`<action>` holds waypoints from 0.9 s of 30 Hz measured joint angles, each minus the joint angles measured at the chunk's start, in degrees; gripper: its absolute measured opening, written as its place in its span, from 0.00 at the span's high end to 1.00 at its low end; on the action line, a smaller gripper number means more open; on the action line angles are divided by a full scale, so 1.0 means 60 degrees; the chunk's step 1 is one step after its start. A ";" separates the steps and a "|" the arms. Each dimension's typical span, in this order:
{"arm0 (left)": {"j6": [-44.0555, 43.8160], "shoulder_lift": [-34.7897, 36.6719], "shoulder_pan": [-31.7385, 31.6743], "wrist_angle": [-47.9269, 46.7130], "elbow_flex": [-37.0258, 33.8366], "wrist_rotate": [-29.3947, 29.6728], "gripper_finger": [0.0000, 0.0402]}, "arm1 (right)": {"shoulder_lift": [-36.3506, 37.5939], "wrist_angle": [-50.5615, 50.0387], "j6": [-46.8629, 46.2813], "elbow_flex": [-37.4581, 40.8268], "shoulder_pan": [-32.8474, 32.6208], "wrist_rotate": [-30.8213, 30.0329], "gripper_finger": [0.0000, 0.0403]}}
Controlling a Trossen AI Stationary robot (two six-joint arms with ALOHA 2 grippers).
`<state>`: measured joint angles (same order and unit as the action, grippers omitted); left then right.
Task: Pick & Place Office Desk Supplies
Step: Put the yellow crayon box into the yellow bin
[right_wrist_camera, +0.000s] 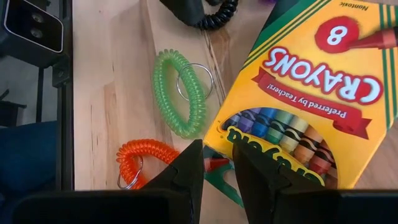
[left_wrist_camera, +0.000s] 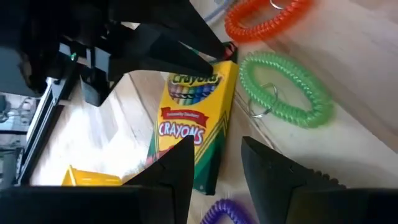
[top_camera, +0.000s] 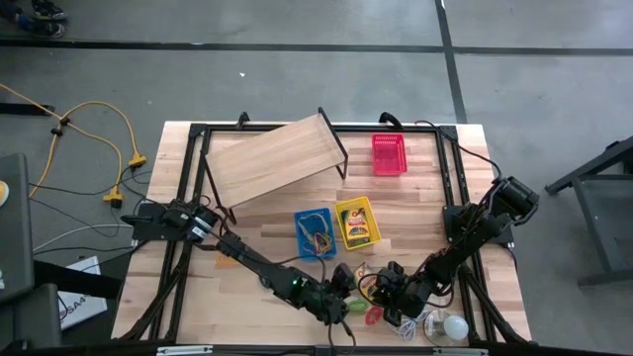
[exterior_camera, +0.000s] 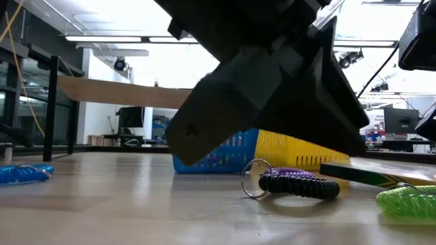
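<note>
**Crayon box between two tools at the near edge of the tabletop**

Where the two arms meet, the crayon box (right_wrist_camera: 311,93) lies flat on the tabletop (top_camera: 415,198), its yellow face up. The right tool (right_wrist_camera: 217,171) is at one end of the box, its narrowly parted fingers (right_wrist_camera: 186,168) at the box's edge; a firm grip cannot be confirmed. The left tool (left_wrist_camera: 214,168) hovers at the opposite end with its fingers (left_wrist_camera: 174,168) spread wider and nothing between them. Just beside the box lie a green coil loop (right_wrist_camera: 180,93) and an orange coil loop (right_wrist_camera: 140,158); a black coil loop (exterior_camera: 300,185) lies near the left tool. Beyond both tools stand the blue basket (top_camera: 314,232) and yellow basket (top_camera: 356,222), side by side, with the red basket (top_camera: 389,154) well apart, next to the wooden board (top_camera: 272,158).
</note>
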<state>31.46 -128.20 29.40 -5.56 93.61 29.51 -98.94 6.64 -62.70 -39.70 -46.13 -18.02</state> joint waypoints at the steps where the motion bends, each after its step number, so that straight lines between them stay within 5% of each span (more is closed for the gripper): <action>1: 0.0015 0.0000 -0.0033 -0.0023 0.0002 -0.0042 0.69 | 0.0000 0.0000 0.0000 0.0000 0.0000 0.0000 0.80; 27: 0.2154 -0.0469 -0.0420 0.0050 0.0038 0.0463 0.69 | 0.0004 0.0107 -0.0004 0.0000 0.0004 0.0000 0.80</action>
<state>44.39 -131.02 26.88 -5.26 93.84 32.29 -98.91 7.28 -62.72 -39.70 -46.11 -18.02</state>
